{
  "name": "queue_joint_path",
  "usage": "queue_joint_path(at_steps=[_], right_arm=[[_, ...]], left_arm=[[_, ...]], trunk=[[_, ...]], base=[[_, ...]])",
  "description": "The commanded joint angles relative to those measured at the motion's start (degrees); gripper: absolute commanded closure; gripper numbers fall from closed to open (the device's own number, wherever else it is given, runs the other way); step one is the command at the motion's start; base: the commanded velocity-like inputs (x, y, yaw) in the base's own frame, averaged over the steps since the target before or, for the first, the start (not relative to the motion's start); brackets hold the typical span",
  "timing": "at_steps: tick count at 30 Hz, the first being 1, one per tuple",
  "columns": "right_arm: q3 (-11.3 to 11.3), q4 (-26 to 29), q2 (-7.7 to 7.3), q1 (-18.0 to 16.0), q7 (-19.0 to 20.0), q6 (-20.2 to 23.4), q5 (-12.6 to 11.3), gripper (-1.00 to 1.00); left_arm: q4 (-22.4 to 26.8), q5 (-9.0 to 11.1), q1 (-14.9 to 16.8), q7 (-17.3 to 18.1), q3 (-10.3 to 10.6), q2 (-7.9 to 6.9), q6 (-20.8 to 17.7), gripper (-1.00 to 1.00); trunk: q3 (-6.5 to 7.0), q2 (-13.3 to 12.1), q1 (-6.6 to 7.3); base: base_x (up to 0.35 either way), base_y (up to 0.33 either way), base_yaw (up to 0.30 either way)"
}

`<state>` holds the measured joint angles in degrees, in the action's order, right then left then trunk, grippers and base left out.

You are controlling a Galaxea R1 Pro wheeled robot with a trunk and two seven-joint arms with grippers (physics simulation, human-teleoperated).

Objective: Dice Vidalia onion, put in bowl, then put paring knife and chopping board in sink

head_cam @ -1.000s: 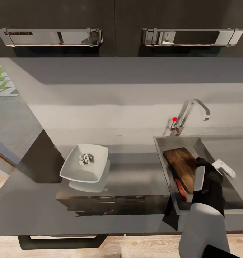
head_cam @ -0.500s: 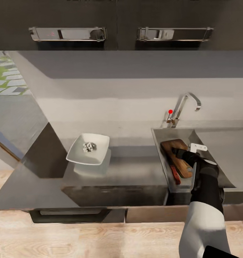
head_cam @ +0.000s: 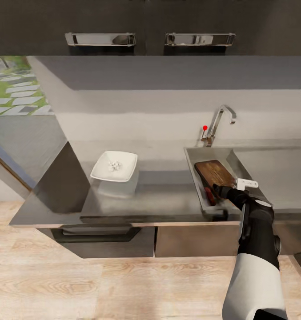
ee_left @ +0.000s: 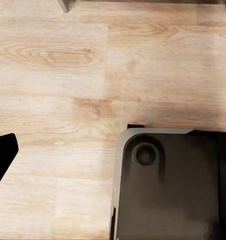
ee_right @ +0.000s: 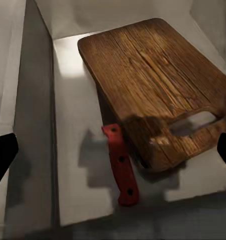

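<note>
The white square bowl (head_cam: 114, 166) stands on the dark countertop (head_cam: 159, 195) with little white chunks of diced Vidalia onion (head_cam: 115, 166) inside. To its right is the grey sink (head_cam: 191, 166), where the wooden chopping board (head_cam: 214, 172) (ee_right: 153, 85) lies in the basin. The paring knife (head_cam: 208, 194) lies partly under the board's near edge, its red handle (ee_right: 121, 167) showing. My right gripper (head_cam: 218, 190) (ee_right: 113, 150) hovers open over the board's handle end and the knife, holding nothing. My left gripper (ee_left: 113, 155) hangs over the wooden floor, one black fingertip (ee_left: 2, 155) at the picture's edge.
A chrome tap (head_cam: 220, 119) with a red knob (head_cam: 205, 127) stands behind the sink, and the flat drainboard (head_cam: 274, 171) lies to its right. Dark wall cabinets with chrome handles (head_cam: 100, 39) hang above. Wooden floor (head_cam: 101, 284) runs before the cabinets; my dark base (ee_left: 168, 190) is below.
The whole head view has pulled back from the counter, so more floor shows. My right gripper has drawn back toward the sink's front; board and knife stay in the basin.
</note>
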<state>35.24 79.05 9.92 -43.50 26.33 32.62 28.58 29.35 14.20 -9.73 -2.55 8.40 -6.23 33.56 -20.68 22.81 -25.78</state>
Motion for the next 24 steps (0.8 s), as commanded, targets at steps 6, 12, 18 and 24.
queue_joint_path(at_steps=[6, 12, 18, 24], right_arm=[[-0.01, 2.44, 0.08, 2.14, 0.65, -1.31, 0.55, -1.0], [-0.16, 3.35, 0.08, 4.46, 1.57, -3.86, 0.51, -1.0], [-0.17, 3.49, 0.08, 9.39, 2.88, -6.49, 0.51, -1.0], [-0.14, 1.84, 0.08, 14.35, 2.96, -7.78, 0.6, -1.0]], left_arm=[[0.11, 0.47, -0.02, -0.27, 0.48, -0.09, 0.1, -1.0], [0.14, 0.47, -0.02, -0.27, 0.48, -0.09, 0.1, -1.0], [0.24, 0.47, -0.02, -0.27, 0.48, -0.09, 0.1, -1.0], [0.22, 0.47, -0.02, -0.3, 0.48, 0.06, 0.1, -1.0]], trunk=[[-0.09, 0.11, -0.01], [-0.09, 0.11, -0.01], [-0.09, 0.11, -0.01], [-0.09, 0.11, -0.01]], base=[[-0.338, 0.0, 0.0], [-0.337, 0.0, 0.0], [-0.125, 0.0, 0.0], [-0.006, 0.0, 0.0]])
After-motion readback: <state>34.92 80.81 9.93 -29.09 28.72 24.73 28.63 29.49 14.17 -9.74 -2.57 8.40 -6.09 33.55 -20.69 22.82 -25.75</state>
